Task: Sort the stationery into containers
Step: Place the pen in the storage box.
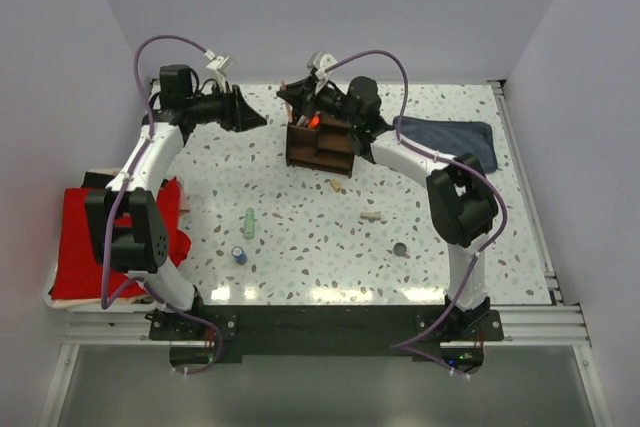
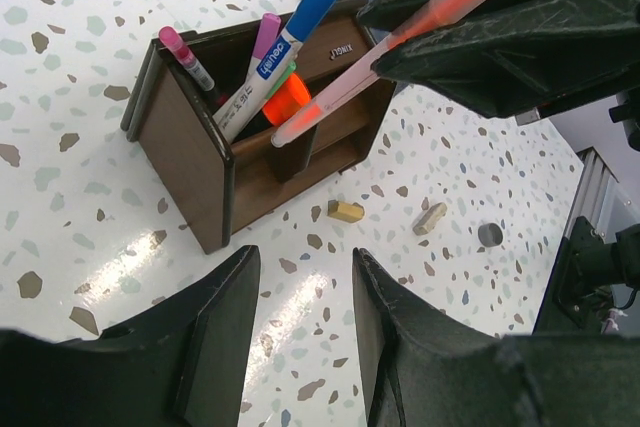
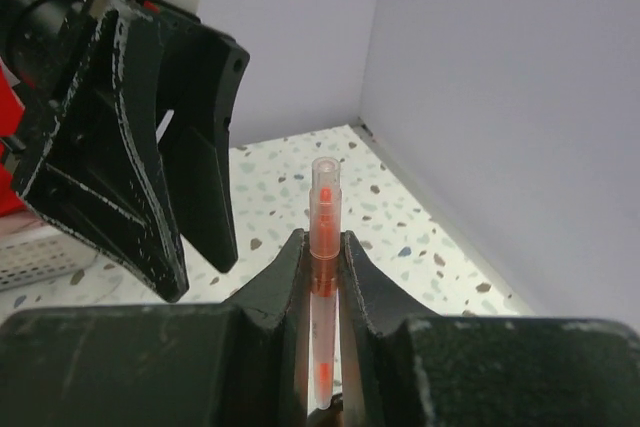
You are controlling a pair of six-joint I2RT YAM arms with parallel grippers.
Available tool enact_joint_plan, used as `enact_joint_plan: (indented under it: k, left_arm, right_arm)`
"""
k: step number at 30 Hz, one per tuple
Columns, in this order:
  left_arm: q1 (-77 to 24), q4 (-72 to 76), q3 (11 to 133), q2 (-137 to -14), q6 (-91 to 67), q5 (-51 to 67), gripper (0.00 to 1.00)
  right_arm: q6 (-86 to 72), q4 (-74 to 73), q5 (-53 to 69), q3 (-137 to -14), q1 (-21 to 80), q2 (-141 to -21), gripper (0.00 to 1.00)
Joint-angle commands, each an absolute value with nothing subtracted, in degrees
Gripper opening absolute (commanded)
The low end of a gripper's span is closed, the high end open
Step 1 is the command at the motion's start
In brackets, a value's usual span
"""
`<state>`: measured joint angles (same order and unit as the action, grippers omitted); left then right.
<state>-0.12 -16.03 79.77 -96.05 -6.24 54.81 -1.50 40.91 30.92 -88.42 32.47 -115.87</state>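
The dark brown wooden organizer (image 1: 320,144) stands at the far middle of the table. In the left wrist view the organizer (image 2: 190,152) holds a pink pen (image 2: 186,59), a blue-capped pen (image 2: 290,39) and an orange highlighter (image 2: 287,102). My right gripper (image 3: 323,242) is shut on a translucent red pen (image 3: 325,207) and holds it slanted over the organizer, lower tip still above it. My left gripper (image 2: 300,257) is open and empty, just left of the organizer (image 1: 258,119). A pale green tube (image 1: 249,223), blue cylinder (image 1: 240,254), dark disc (image 1: 400,248) and tan bits (image 1: 337,185) lie on the table.
A red cloth (image 1: 100,247) lies at the left edge and a folded blue-grey cloth (image 1: 455,137) at the far right. A second tan bit (image 1: 371,216) lies near the middle. The two grippers are close together, only the right one above the organizer. Walls close the far side and both flanks.
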Motion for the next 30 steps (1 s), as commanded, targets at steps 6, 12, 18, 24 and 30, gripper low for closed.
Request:
enact_joint_plan:
  k: [6, 12, 18, 24, 30]
  left_arm:
    - [0.0, -15.4, 79.5, -97.7, -6.2, 55.3, 0.47]
    - [0.0, -16.0, 80.8, -98.8, -5.5, 54.8, 0.47]
    - [0.0, -16.0, 81.3, -99.4, -4.7, 53.7, 0.47]
    - [0.0, -15.6, 81.6, -100.5, -5.1, 54.0, 0.47]
    - [0.0, -15.5, 81.9, -101.2, -5.1, 53.7, 0.47]
  right_arm:
    - [6.1, 51.8, 30.1, -90.7, 33.0, -118.6, 0.00]
    - [7.9, 51.6, 30.1, -90.6, 32.9, -120.6, 0.00]
    - [9.8, 51.7, 30.5, -89.1, 33.0, -121.0, 0.00]
    - [11.3, 51.7, 30.2, -86.1, 32.9, -121.0, 0.00]
    - [9.5, 52.7, 27.2, -84.2, 32.9, -121.7, 0.00]
